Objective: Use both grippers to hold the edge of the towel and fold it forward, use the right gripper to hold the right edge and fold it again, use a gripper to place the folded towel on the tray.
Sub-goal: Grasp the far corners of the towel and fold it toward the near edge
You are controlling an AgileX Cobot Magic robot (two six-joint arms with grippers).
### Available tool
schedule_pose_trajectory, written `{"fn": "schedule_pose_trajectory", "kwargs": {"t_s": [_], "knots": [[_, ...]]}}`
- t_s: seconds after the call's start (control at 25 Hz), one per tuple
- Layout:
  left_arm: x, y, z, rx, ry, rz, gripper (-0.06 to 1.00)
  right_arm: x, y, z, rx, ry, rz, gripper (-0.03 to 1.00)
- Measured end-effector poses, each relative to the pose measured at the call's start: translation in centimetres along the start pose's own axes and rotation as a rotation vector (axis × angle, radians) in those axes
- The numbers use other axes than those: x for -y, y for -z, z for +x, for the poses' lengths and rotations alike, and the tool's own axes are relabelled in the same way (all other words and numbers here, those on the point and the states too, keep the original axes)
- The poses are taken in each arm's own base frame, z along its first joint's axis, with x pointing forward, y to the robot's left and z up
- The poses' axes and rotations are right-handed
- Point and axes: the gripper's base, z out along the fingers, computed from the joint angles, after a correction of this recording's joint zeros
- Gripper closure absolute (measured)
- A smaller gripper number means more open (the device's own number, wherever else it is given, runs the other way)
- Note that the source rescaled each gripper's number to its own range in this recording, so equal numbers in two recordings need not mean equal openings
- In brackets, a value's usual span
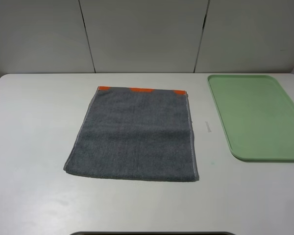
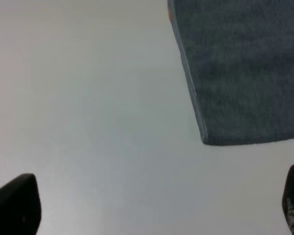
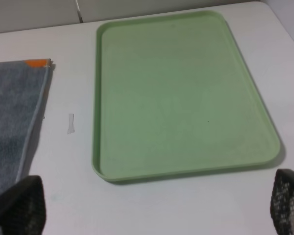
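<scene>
A grey towel (image 1: 134, 132) lies flat on the white table, with orange patches along its far edge. It also shows in the left wrist view (image 2: 245, 73) and in the right wrist view (image 3: 10, 122). A light green tray (image 1: 255, 117) lies empty to its right and fills the right wrist view (image 3: 176, 93). Neither gripper shows in the exterior view. My left gripper (image 2: 152, 210) is open and empty, above bare table near the towel's near left corner. My right gripper (image 3: 152, 205) is open and empty, near the tray's near edge.
A small white scrap (image 1: 206, 126) lies on the table between towel and tray, and it shows in the right wrist view (image 3: 71, 123). A dark edge (image 1: 152, 233) runs along the table's front. Grey wall panels stand behind the table.
</scene>
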Motion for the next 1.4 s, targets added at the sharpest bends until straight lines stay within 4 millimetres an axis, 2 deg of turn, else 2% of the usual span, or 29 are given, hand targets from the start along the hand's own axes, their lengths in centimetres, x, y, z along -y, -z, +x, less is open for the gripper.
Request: {"fn": "schedule_pose_trajectory", "kwargs": {"t_s": [1.4], "knots": [[0.0,0.0,0.0,0.0,0.0,0.0,-0.06,0.0,0.0,0.0,0.0,0.0,0.0,-0.03]]}}
